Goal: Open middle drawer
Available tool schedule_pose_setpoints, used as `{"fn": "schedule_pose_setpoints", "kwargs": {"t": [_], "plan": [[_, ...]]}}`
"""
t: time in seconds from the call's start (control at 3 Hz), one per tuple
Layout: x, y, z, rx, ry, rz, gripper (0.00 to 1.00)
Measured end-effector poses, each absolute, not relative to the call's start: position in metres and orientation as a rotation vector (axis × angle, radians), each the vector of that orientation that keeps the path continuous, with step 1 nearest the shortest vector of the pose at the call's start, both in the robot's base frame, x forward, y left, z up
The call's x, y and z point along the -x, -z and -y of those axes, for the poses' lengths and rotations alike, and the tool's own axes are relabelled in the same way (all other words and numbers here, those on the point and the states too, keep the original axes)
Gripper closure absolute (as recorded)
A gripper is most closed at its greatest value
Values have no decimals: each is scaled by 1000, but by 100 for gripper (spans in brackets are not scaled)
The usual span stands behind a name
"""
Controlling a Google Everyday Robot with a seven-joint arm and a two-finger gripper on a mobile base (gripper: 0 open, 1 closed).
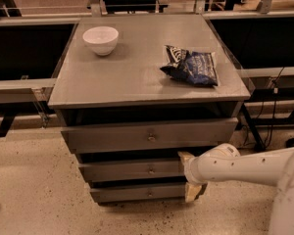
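Note:
The grey cabinet [137, 77] has three drawers stacked in its front. The middle drawer [127, 171] has a long flat front with a small round knob [151, 170] at its centre. It sits between the taller top drawer [112, 137] and the narrow bottom drawer [132, 193]. My gripper [189, 174] is at the right end of the middle drawer's front, well right of the knob. It is open, with one pale finger [185, 156] above the drawer front and the other [193, 192] below it. It holds nothing.
A white bowl [101, 39] and a dark blue snack bag [191, 66] lie on the cabinet top. My white arm [255, 166] reaches in from the right. Dark rails and cables run behind the cabinet on both sides. Speckled floor lies in front.

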State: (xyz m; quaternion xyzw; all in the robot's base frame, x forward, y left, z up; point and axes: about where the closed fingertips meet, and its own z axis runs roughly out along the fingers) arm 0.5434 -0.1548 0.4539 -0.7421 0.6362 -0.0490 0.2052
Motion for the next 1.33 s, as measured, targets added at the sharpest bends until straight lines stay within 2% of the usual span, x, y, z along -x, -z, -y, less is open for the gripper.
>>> {"fn": "schedule_pose_setpoints", "kwargs": {"t": [0.67,1.33], "plan": [[-583,-418,167,1904,103,-1865,0],[-578,-419,155,1986,65,-1821,0]]}}
